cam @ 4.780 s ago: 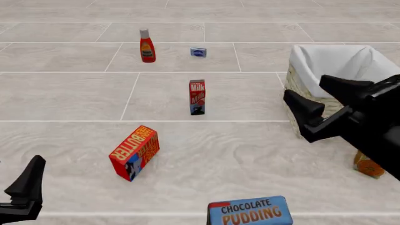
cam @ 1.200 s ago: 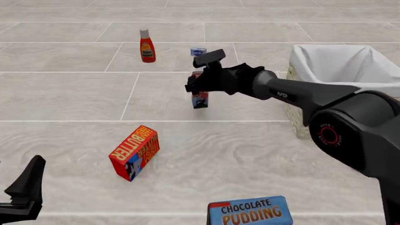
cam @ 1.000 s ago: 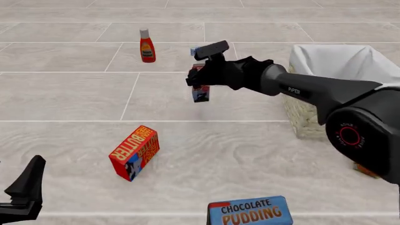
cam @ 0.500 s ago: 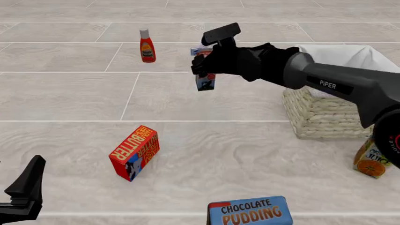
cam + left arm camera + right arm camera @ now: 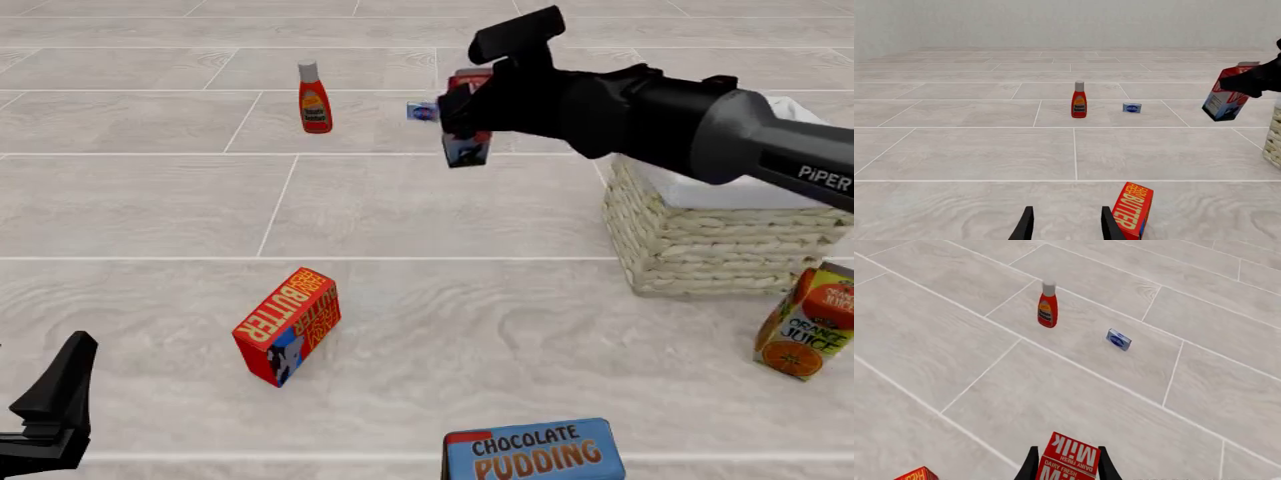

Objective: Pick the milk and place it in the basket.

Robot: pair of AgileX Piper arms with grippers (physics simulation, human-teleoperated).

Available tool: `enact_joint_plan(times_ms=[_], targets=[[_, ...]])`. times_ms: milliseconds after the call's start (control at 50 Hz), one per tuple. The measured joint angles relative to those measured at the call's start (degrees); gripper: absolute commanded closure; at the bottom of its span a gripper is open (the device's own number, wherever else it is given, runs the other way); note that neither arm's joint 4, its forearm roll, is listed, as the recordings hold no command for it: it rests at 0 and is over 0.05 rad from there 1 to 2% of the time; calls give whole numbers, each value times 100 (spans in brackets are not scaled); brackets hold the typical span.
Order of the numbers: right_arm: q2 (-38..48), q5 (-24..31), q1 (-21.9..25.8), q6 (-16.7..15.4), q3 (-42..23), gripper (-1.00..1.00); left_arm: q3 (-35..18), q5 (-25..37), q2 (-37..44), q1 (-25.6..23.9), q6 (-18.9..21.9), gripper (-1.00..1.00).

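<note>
**Milk carton aloft, short of the basket**

Held clear of the surface in the right tool (image 5: 470, 110): the milk (image 5: 467, 135), pinched near its upper part, lower end hanging free and tipped a little. Seen from the right wrist as a red top with white lettering (image 5: 1069, 456) wedged between two dark fingers (image 5: 1030, 465). Not yet over the basket (image 5: 694, 235), which stands to the right with its white liner showing; carton hangs well to the left of it, above rim height by the look of it.

Likely light and fairly stiff, being a slim cardboard box; smooth printed faces probably a bit slippery, so a pinch across the flat sides near the top looks the sensible hold, though the tilt hints at some swing about the grip. Probably tolerant of a short drop onto the cloth.

Left tool (image 5: 1066, 225) idle and low at the near edge, fingers parted, nothing between them.

Pale wood-grain tiled surface, running far back to a plain wall. Scattered on it: ketchup bottle (image 5: 314, 97), small blue box (image 5: 422, 111), butter box (image 5: 287, 324) tilted, chocolate pudding box (image 5: 534, 452), orange juice carton (image 5: 806, 334) beside the basket.
</note>
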Motion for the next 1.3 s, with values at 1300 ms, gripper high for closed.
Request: enact_joint_plan(times_ms=[1300], targets=[[-1906, 195, -1639, 63, 837, 100, 0, 0, 0, 0, 0, -100]])
